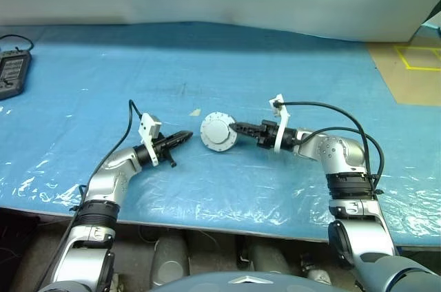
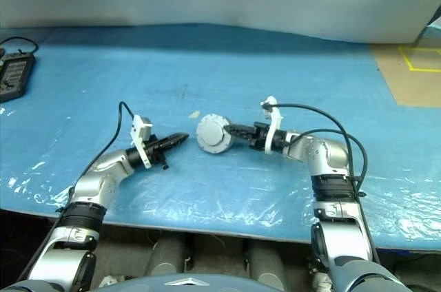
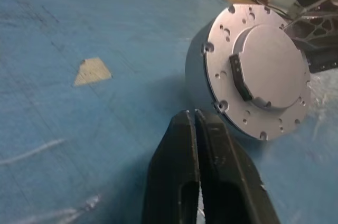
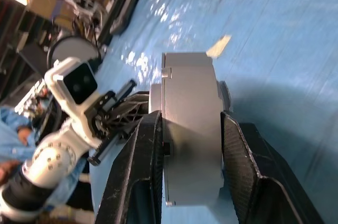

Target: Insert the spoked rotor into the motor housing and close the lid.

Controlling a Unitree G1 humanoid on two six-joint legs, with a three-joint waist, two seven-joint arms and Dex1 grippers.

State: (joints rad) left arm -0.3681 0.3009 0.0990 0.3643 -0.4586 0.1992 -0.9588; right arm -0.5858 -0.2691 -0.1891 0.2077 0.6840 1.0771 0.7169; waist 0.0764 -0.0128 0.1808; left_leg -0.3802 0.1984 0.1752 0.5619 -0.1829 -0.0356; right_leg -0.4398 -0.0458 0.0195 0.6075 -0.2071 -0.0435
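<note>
Both fingers (image 4: pixel 145 155) clamp housing (image 4: pixel 191 129) — edgewise.

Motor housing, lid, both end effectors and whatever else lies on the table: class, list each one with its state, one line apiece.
Motor housing: closed, lifted on edge, clamped across its thickness.
Lid: seated on the housing, smooth face outward.
Right end effector: shut on the motor housing.
Left end effector: shut, holding nothing, apart from the housing.
Tan scrap: lying flat on the blue sheet.
Black device: lying at the table's far left edge.
</note>
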